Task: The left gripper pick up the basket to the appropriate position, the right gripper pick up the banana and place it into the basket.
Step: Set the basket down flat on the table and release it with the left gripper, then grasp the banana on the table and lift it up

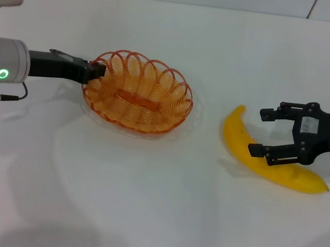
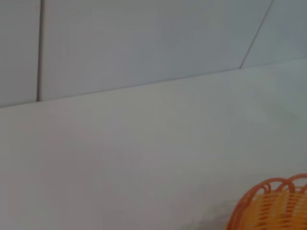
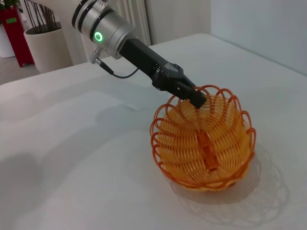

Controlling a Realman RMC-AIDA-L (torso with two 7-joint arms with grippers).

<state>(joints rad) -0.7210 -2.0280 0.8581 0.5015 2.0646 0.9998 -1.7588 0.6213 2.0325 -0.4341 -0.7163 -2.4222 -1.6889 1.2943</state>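
Nearest the robot in the head view, at about four o'clock, the banana [image 1: 269, 161] lies flat on the white desk [image 1: 142, 206], its curve running from an upper tip at the left down to a lower tip at the right. The right gripper [image 1: 263, 132] reaches in from three o'clock, its forearm tilted down toward the desk. Its fingers [image 1: 266, 152] are spread wide; the lower one sits over the banana's middle and the upper one hangs above the desk beyond the fruit, so nothing is clasped.

Farther off, toward eleven o'clock, the basket [image 1: 138, 92] sits well apart from the banana. The left gripper [image 1: 98, 72] comes in at a downward slant from nine o'clock, arm stretched straight with its green light showing. In the right wrist view the left gripper [image 3: 194, 98] has its fingers pinched closed on the basket [image 3: 204, 143] rim. The left wrist view catches only an edge of the basket [image 2: 271, 206].
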